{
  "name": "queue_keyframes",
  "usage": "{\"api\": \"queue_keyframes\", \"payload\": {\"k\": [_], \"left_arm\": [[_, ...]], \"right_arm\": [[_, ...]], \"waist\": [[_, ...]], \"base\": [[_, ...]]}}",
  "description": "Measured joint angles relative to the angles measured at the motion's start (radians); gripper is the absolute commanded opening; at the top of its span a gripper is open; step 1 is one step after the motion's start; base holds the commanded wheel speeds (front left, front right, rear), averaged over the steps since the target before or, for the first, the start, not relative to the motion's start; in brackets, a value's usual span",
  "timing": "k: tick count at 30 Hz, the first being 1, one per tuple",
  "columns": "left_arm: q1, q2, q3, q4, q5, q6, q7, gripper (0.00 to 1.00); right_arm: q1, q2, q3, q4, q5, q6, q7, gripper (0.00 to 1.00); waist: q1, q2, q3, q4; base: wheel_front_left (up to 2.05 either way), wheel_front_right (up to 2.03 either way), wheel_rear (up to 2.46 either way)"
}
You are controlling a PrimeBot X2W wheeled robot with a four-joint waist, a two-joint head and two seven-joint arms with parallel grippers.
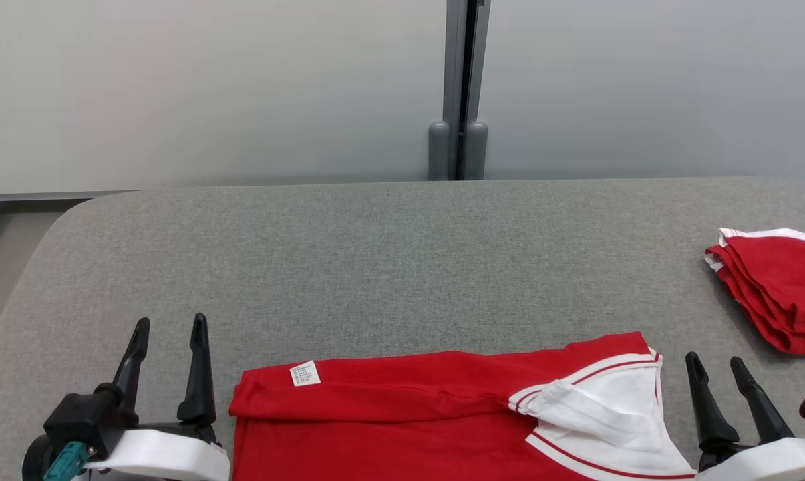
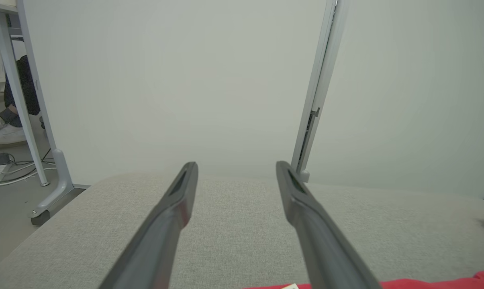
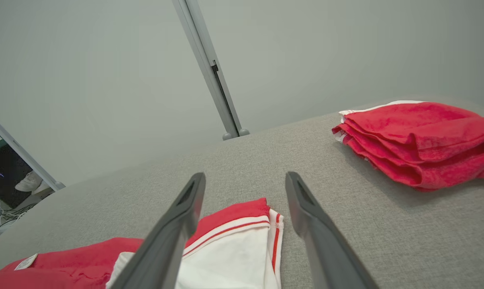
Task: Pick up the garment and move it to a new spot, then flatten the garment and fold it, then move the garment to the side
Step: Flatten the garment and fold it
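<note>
Standing wide-jawed and empty by the near edge of the table (image 1: 375,254): left gripper (image 1: 170,322), right gripper (image 1: 713,361). Lying along that same edge, part-folded: garment (image 1: 402,427). Likely mid-fold; next, pinching a hem.

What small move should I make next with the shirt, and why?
Probably lower both grippers onto the far corners of the red shirt. The left gripper and right gripper stand open on either side of it, and the shirt lies rumpled at the near edge of the table, its white part bunched, apart from the folded pile at the right.
</note>
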Motion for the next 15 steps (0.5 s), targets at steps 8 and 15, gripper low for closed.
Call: {"api": "queue_keyframes", "payload": {"k": [8, 15], "left_arm": [[0.030, -0.088, 0.092, 0.030, 0.092, -0.108, 0.000, 1.00], [0.031, -0.144, 0.133, 0.047, 0.142, -0.164, 0.000, 1.00]], "right_arm": [[-0.021, 0.038, -0.030, 0.065, -0.070, 0.000, 0.086, 1.00], [-0.087, 0.096, -0.058, 0.213, -0.105, 0.000, 0.312, 1.00]], "waist": [[0.0000, 0.0000, 0.007, 0.002], [0.0000, 0.0000, 0.012, 0.008]], "base": [[0.00, 0.00, 0.00], [0.00, 0.00, 0.00]]}}
